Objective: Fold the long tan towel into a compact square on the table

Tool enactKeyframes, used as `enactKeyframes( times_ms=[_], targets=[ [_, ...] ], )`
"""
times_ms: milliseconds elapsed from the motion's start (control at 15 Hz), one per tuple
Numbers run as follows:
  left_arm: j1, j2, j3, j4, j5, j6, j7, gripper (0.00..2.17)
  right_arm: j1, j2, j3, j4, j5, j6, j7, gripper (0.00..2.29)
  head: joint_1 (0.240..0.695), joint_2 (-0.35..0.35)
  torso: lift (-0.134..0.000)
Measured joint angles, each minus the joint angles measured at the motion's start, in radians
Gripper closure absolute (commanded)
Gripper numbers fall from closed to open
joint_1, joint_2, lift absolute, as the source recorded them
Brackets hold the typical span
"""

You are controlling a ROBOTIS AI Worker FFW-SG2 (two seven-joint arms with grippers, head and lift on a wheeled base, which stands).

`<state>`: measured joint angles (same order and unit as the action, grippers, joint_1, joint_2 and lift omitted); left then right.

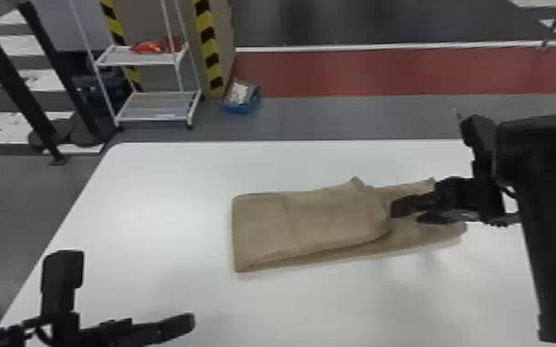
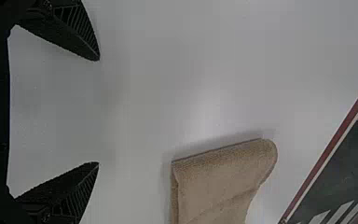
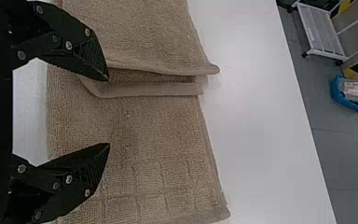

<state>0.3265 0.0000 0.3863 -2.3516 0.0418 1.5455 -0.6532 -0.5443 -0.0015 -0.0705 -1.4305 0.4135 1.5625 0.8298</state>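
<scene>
The tan towel (image 1: 328, 221) lies partly folded on the white table, its left part layered over a longer flat part that extends right. My right gripper (image 1: 404, 217) is over the towel's right part, by the edge of the upper layers. In the right wrist view, my right gripper (image 3: 109, 112) has its fingers apart, one beside the folded edge of the towel (image 3: 144, 126). My left gripper (image 1: 129, 295) stands open away from the towel, at the near left. In the left wrist view, my left gripper (image 2: 99, 112) has nothing between its fingers, and the towel's folded end (image 2: 219, 182) lies beyond them.
The white table (image 1: 152, 184) has its far edge beyond the towel and its left edge near my left arm. On the floor behind stand a white shelf cart (image 1: 157, 104) and a blue bin (image 1: 241, 98).
</scene>
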Motion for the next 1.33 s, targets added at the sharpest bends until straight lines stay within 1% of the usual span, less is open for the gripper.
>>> enactKeyframes(
  times_ms=[133,333,467,533,800,933,1000,1200,1333],
  targets=[
    [0.000,0.000,0.002,-0.001,-0.001,0.000,0.000,0.09,-0.015,0.000,-0.035,0.005,-0.045,-0.005,-0.013,0.46,0.695,0.084,-0.125],
    [-0.003,0.000,0.006,-0.001,-0.001,0.000,0.000,0.09,-0.037,0.000,-0.055,0.005,-0.075,0.000,-0.028,0.45,0.695,0.086,-0.125],
    [-0.003,0.000,0.006,0.000,-0.001,0.000,-0.002,0.09,-0.041,0.000,-0.059,0.015,-0.091,-0.015,-0.036,0.35,0.695,0.087,-0.125],
    [-0.003,0.000,0.006,0.001,-0.001,0.000,-0.002,0.09,-0.041,0.000,-0.060,0.032,-0.095,-0.042,-0.039,0.31,0.695,0.088,-0.125],
    [0.003,0.000,0.005,-0.003,0.000,0.000,-0.005,0.09,-0.044,0.000,-0.082,0.105,-0.132,-0.177,-0.053,0.28,0.695,0.087,-0.125],
    [0.006,0.000,0.006,-0.010,0.000,0.000,-0.006,0.09,-0.050,0.000,-0.096,0.137,-0.160,-0.206,-0.050,0.28,0.695,0.093,-0.125],
    [0.006,0.000,0.006,-0.011,0.000,0.000,-0.006,0.09,-0.051,0.000,-0.106,0.149,-0.183,-0.210,-0.039,0.28,0.695,0.098,-0.125],
    [0.006,0.000,0.005,-0.011,0.000,0.000,-0.006,0.09,-0.048,0.000,-0.129,0.162,-0.247,-0.200,-0.024,0.28,0.695,0.117,-0.125],
    [0.006,0.000,0.003,-0.014,0.000,0.000,-0.007,0.09,-0.044,0.000,-0.132,0.167,-0.266,-0.194,-0.021,0.28,0.695,0.122,-0.125]
  ],
)
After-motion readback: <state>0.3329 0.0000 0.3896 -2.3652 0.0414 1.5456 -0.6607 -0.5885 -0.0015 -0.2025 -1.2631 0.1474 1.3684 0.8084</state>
